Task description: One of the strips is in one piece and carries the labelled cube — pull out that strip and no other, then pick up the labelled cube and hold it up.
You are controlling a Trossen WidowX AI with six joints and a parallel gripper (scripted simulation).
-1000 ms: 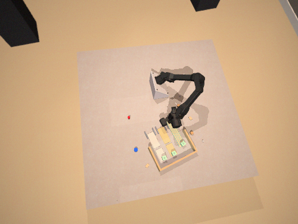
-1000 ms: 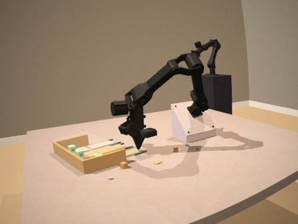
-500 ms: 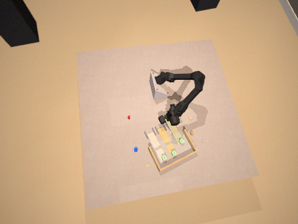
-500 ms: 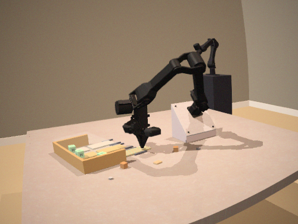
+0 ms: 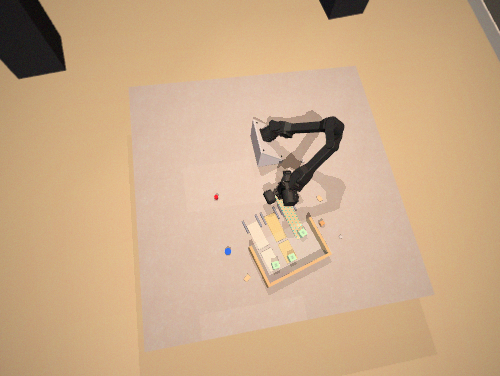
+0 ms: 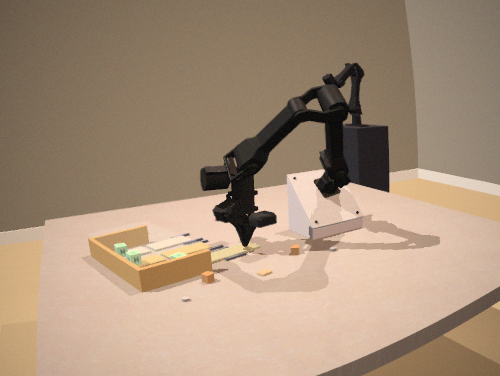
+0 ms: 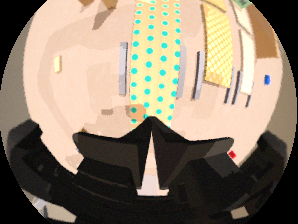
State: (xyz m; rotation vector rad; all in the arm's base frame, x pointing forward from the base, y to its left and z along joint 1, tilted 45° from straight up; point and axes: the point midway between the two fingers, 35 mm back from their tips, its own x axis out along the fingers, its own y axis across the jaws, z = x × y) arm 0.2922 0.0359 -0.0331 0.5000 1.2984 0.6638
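Three views show a black robot arm (image 5: 310, 127) (image 6: 277, 126) whose gripper (image 5: 288, 196) (image 6: 245, 244) (image 7: 152, 119) points down, fingertips together with nothing clamped between them, at the near end of a dotted strip (image 5: 290, 216) (image 6: 229, 252) (image 7: 156, 65). This strip, in one piece, lies partly inside a three-walled wooden tray (image 5: 300, 270) (image 6: 175, 270) (image 7: 265, 35) and reaches out through its open side. Only the wrist view makes its turquoise dots crisp; that view also shows six grey guide bars (image 7: 122, 67). The top view counts three strips: the dotted one, a yellow strip (image 5: 275, 227) (image 7: 218, 45) and a cream strip (image 5: 258, 235) (image 7: 246, 62), these two each split by a gap. It also counts three pale green cubes: the task's cube (image 5: 303, 233) (image 6: 178, 256) on the dotted strip, inside the tray, and two others (image 5: 292, 257) (image 6: 133, 257), one per split strip. The exterior view reveals a letter H on those two; the task cube's label is unreadable. That view alone shows a second arm (image 6: 355, 87), and counts two small orange blocks (image 6: 207, 277). One red piece (image 5: 216, 197) (image 7: 232, 154) and one blue piece (image 5: 228, 251) (image 7: 267, 80) appear from above and the wrist, but cannot be seen in the exterior view.
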